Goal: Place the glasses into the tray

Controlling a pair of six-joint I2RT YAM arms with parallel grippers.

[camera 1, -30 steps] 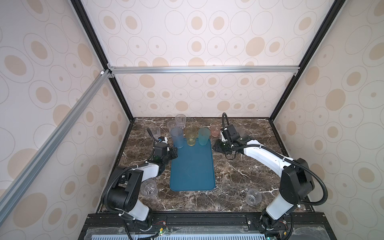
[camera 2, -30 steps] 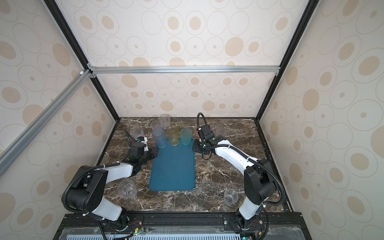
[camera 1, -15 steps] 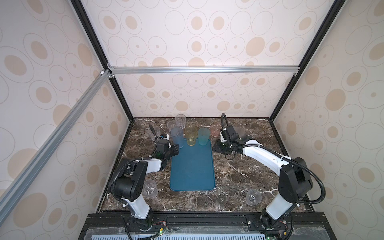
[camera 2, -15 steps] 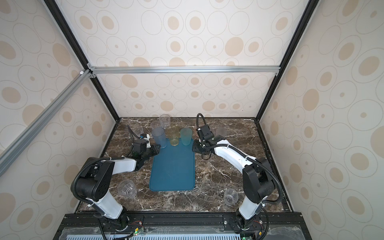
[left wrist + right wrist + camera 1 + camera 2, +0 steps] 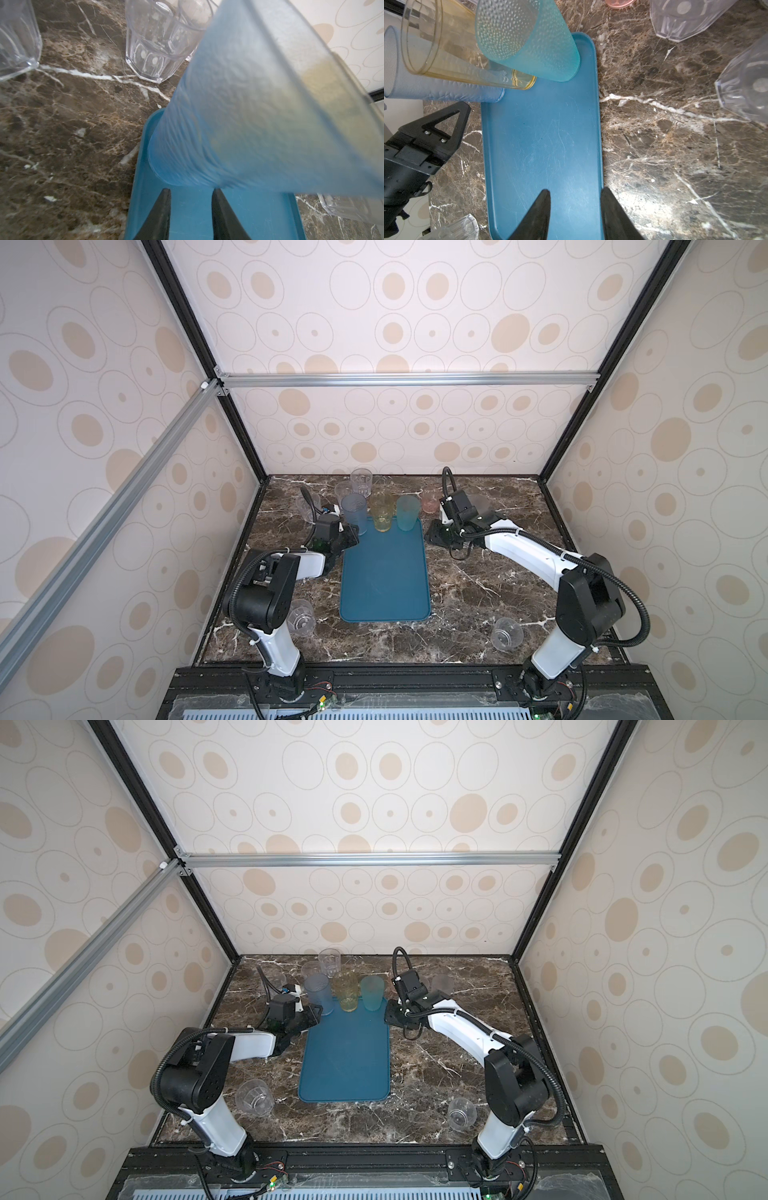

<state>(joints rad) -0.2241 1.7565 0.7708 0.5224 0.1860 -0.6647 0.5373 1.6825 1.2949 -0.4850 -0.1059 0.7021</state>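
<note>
The left gripper (image 5: 190, 190) has its 2 black fingers (image 5: 164, 207) parted by a moderate gap with nothing between them. They hover over the far left corner of the tray (image 5: 384, 580), just short of the frosted blue glass (image 5: 249, 114) and not touching it. The right gripper (image 5: 575, 190) is likewise spread and empty. It is poised over the tray's right rim towards the far end, 1 finger above the tray floor and the other above the rim and the marble table (image 5: 478, 593).

The teal-blue tray lies in the middle of the table, its long side running near to far. 3 glasses stand upright in a row across its far end, each just beside the next: the frosted blue glass on the left, the yellow glass (image 5: 381, 512) in the middle and the teal glass (image 5: 407, 512) on the right. Off the tray, a pink glass (image 5: 429, 502) stands beyond the far right corner and 2 far clear glasses (image 5: 360, 481) stand beyond the far left corner. The near-left clear glass (image 5: 301, 616) and the near-right clear glass (image 5: 506, 634) sit well apart from the tray.

Compared with 1 second ago, the left arm (image 5: 266, 593) has shifted its big black joint farther from the near edge. Its gripper has edged right and toward the far end, closer to the frosted blue glass. The right arm (image 5: 528, 551), the tray and every glass are where they were.
</note>
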